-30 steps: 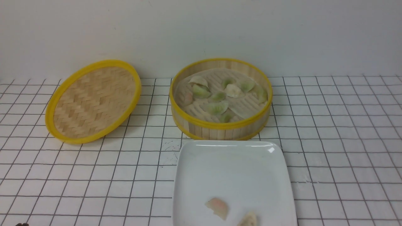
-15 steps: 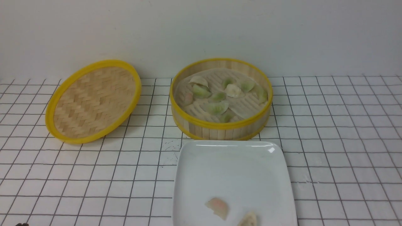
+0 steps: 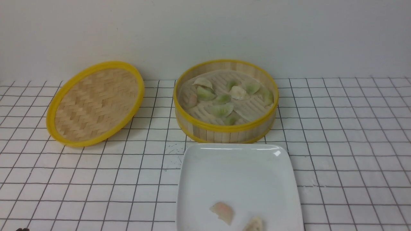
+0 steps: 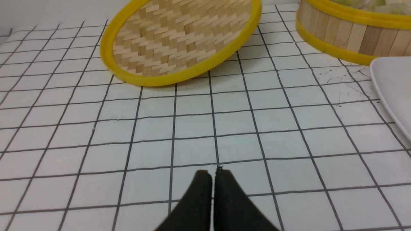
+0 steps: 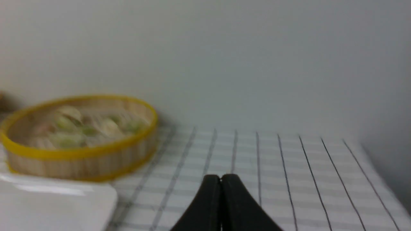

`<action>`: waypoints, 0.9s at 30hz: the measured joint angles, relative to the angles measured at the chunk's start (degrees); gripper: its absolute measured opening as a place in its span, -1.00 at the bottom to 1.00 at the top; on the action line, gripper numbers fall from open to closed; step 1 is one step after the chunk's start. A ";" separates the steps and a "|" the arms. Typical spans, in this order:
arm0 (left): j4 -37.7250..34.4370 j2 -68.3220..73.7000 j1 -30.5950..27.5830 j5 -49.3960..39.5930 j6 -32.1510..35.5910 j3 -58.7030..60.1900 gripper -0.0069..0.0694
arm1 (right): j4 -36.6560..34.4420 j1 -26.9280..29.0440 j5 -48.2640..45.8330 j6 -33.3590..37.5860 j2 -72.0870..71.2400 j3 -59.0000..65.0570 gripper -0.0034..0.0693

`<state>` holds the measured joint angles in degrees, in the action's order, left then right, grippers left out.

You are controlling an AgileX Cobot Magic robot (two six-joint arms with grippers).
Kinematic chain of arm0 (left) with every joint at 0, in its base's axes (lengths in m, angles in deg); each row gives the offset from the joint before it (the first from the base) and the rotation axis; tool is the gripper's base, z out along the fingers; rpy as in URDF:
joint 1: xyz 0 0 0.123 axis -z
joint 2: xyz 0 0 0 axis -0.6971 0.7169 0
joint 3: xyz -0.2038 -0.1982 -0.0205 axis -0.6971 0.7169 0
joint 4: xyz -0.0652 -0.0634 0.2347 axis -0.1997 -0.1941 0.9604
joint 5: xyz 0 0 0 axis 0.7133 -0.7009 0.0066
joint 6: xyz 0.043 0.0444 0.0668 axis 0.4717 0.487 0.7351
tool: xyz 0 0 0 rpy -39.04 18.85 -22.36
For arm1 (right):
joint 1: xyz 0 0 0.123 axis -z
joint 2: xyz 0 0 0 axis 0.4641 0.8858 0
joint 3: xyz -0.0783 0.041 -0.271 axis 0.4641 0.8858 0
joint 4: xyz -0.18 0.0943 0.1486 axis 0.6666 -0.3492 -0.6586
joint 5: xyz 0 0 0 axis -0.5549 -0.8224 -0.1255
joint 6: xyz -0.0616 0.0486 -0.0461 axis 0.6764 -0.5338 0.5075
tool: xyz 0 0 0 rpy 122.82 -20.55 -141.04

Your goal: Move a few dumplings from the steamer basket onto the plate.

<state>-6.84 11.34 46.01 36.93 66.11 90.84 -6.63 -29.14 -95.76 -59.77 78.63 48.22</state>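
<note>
Two dumplings (image 3: 222,211) lie on the plate (image 3: 237,166), just in front of the steamer basket (image 3: 225,130); left gripper (image 4: 213,173) and right gripper (image 5: 221,177), both pinched closed and empty, sit well apart from the basket.

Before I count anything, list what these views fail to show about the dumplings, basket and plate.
- Plate: its near edge is cut off by the front view's bottom, so the cream dumpling shows only partly.
- Steamer basket: its near wall hides the liner behind it, so the dumpling count is uncertain.
- Right wrist view: blurred, so dumpling shapes are unclear.
- Left wrist view: the frame's edge crops the basket's inside.
</note>
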 joint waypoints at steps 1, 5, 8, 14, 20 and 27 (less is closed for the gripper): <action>0.00 0.00 0.00 0.00 0.00 0.00 -0.83 | -0.39 2.65 -0.12 0.00 0.06 4.25 -0.94; 0.00 0.00 0.00 -0.05 0.00 0.00 -0.83 | -2.22 5.63 0.32 -0.26 0.18 6.93 -0.94; 0.00 0.00 0.00 -0.05 0.00 0.00 -0.83 | -2.97 5.86 0.64 -0.26 0.18 6.99 -0.94; 0.00 0.00 0.00 -0.05 0.00 0.00 -0.83 | -2.97 5.98 0.69 -0.26 0.18 6.99 -0.94; 0.00 0.00 0.00 -0.05 0.00 0.00 -0.83 | -2.97 6.08 0.76 -0.26 0.18 6.99 -0.94; 0.02 0.00 0.00 -0.05 0.00 0.00 -0.83 | -2.97 6.08 0.76 -0.26 0.18 6.99 -0.94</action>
<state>-6.82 11.34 46.01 36.87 66.11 90.84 -9.60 -23.06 -95.00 -60.03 78.81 55.22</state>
